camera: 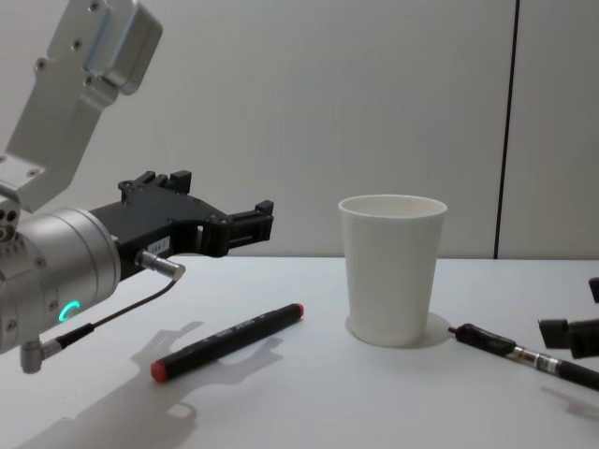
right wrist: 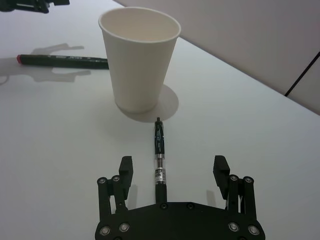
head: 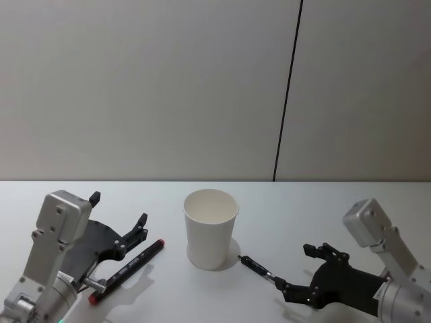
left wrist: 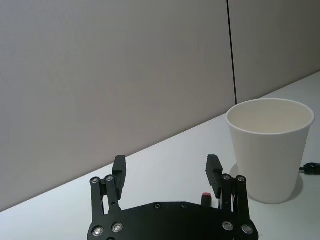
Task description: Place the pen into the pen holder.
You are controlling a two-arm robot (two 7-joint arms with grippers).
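Note:
The pen holder [head: 211, 229], a plain white paper cup, stands upright and empty at the table's centre. A thin black pen [head: 259, 268] lies on the table just right of it, one end pointing at the cup's base. My right gripper [head: 293, 266] is open low over the table. In the right wrist view the thin pen [right wrist: 159, 155] runs between its fingers, untouched by either. Left of the cup lies a black marker [head: 128, 269] with red ends. My left gripper [head: 118, 210] hovers open above the marker, holding nothing.
The white table [head: 222, 303] meets a plain grey wall [head: 168, 87] with a dark vertical seam behind the cup. A thin cable [camera: 122, 313] hangs from the left wrist above the table.

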